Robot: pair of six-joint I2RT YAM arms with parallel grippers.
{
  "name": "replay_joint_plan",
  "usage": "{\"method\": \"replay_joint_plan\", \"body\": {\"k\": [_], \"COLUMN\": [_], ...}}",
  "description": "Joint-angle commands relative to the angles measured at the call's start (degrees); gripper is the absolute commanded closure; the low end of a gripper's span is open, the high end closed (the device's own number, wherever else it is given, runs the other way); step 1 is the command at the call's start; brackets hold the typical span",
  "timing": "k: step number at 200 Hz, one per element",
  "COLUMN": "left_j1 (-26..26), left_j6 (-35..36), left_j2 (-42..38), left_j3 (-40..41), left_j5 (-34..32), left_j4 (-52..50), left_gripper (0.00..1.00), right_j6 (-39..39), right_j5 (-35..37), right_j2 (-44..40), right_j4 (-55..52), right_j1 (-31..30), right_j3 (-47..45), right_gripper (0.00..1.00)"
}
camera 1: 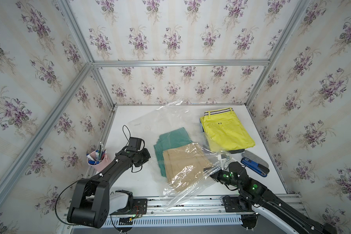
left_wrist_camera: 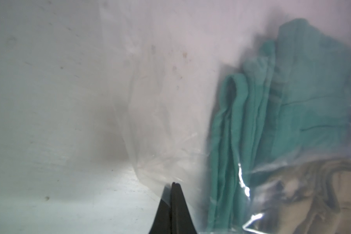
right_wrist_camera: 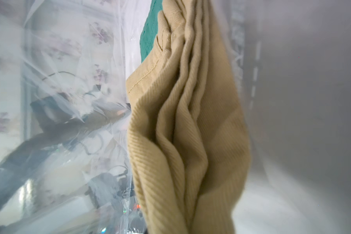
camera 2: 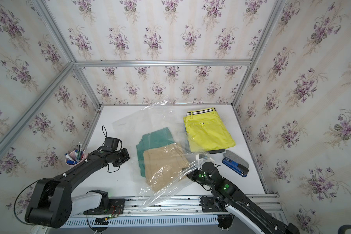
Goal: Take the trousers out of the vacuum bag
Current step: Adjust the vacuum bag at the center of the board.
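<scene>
Inside the vacuum bag (camera 1: 150, 121), right fingers (camera 1: 207, 170) pinch tan trousers (camera 1: 182, 162); left fingers (left_wrist_camera: 175, 202) clamp its film.

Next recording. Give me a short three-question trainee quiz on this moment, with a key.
1. Multiple choice: which pair lies on the teal trousers inside the vacuum bag? A the tan trousers, B a black pair, C a purple pair.
2. Fill in: the left gripper is shut on the ___.
3. True or false: the yellow-green trousers lie outside the bag.
Key: 1 A. 2 vacuum bag. 3 true.
</scene>
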State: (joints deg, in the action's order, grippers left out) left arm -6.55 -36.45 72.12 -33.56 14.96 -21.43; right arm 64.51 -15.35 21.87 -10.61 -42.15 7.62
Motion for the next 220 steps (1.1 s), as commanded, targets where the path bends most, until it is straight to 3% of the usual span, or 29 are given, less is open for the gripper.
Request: {"method": "replay_joint_plan", "body": {"k": [1, 23, 41, 56, 72, 86, 92, 125, 145, 220], "left_j1": [1.2, 2.7, 2.8, 2.3, 1.8, 1.5, 1.3, -0.1, -3.3, -18.1], "left_j6": [1.9, 2.9, 3.6, 3.6, 4.6, 5.9, 6.5, 7.5, 7.8, 1.7], "left_j2": [2.2, 5.5, 7.4, 6.7, 4.0, 0.1, -1.8, -13.6, -15.1, 5.6], "left_j3": [-2.0, -4.5, -6.5, -6.8, -7.0, -7.7, -8.0, -9.9, -12.9, -27.0], "left_j5": [-2.8, -2.7, 1.3, 5.0, 10.4, 13.2, 13.9, 10.3, 9.4, -7.8], "left_j4": [1.7, 1.9, 2.5, 3.4, 3.2, 0.8, -0.4, -9.9, -12.9, -19.1], "left_gripper": [1.00, 1.00, 1.00, 0.90, 0.58, 0.12, 0.01, 0.00, 0.00, 0.00], "right_j6": [-0.7, -1.1, -1.5, -1.3, -0.6, 0.1, 0.2, 0.0, -0.2, -0.9], "right_j5": [2.2, 2.1, 2.6, 3.2, 3.4, 3.4, 3.5, 4.4, 4.5, 5.8], "right_j2": [-4.1, -8.1, -10.5, -11.0, -11.0, -10.9, -10.7, -8.9, -7.7, -7.0], "right_j4": [-12.3, -17.8, -20.3, -20.4, -18.7, -16.8, -16.0, -14.3, -12.7, -12.0], "right_j1": [0.0, 0.0, 0.0, 0.0, 0.0, 0.0, 0.0, 0.0, 0.0, 0.0], "right_j3": [0.6, 1.0, 1.3, 0.8, -0.7, -1.9, -2.3, -2.9, -3.0, -2.1], "right_gripper": [1.00, 1.00, 1.00, 1.00, 1.00, 1.00, 1.00, 1.00, 1.00, 1.00]}}
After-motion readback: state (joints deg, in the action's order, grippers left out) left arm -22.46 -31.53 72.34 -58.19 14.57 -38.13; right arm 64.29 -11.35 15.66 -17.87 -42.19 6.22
